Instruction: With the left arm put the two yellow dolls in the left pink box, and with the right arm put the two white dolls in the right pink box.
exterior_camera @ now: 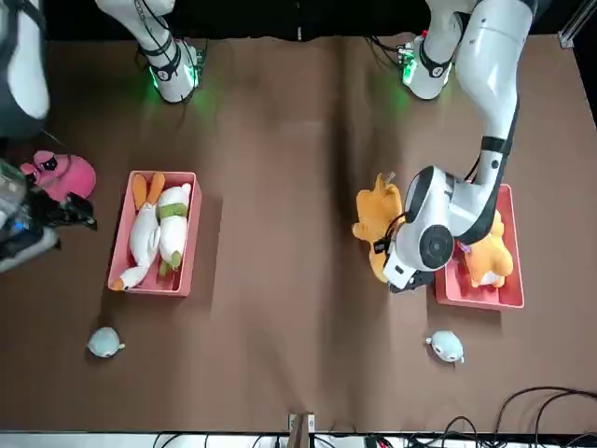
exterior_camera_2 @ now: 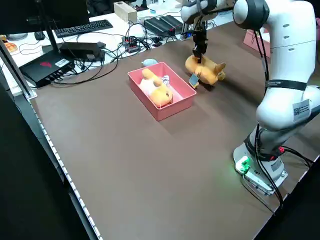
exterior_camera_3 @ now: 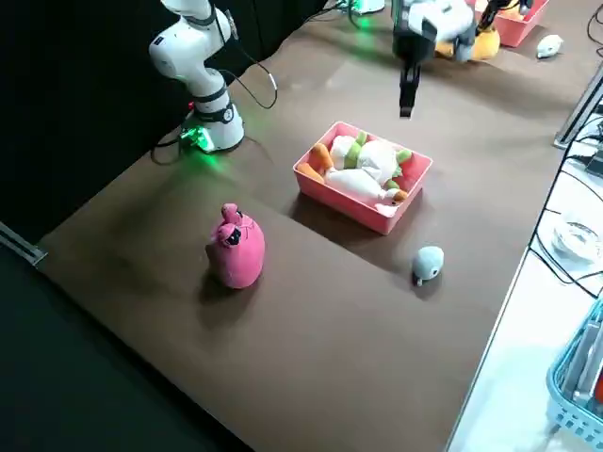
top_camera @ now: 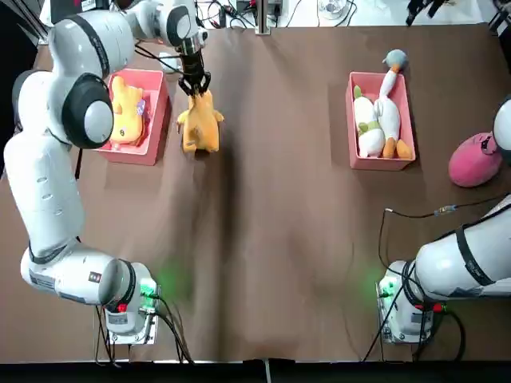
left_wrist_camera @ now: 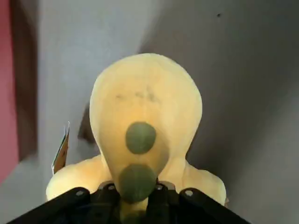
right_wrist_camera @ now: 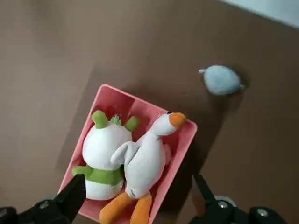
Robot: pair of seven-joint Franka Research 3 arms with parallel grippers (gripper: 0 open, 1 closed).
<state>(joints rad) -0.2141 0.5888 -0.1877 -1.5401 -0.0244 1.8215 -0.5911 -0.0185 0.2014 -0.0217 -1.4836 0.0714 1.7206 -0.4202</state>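
One yellow doll (top_camera: pixel 200 121) lies on the brown table just right of the left pink box (top_camera: pixel 157 120), and my left gripper (top_camera: pixel 194 85) is shut on its far end; the left wrist view shows the fingers (left_wrist_camera: pixel 110 191) pinched on the doll (left_wrist_camera: pixel 145 107). I cannot tell whether it is lifted off the table. A second yellow doll (top_camera: pixel 126 112) lies inside that box. The right pink box (top_camera: pixel 352 120) holds both white dolls, a goose (top_camera: pixel 390 116) and a green-trimmed one (top_camera: pixel 368 128). My right gripper (right_wrist_camera: pixel 138 184) hangs open high above this box.
A pink round doll (top_camera: pixel 475 159) sits right of the right box. A small grey-blue toy (top_camera: pixel 394 58) lies at that box's far end, and another (exterior_camera: pixel 446 346) lies beyond the left box. Cables run along the table's far edge.
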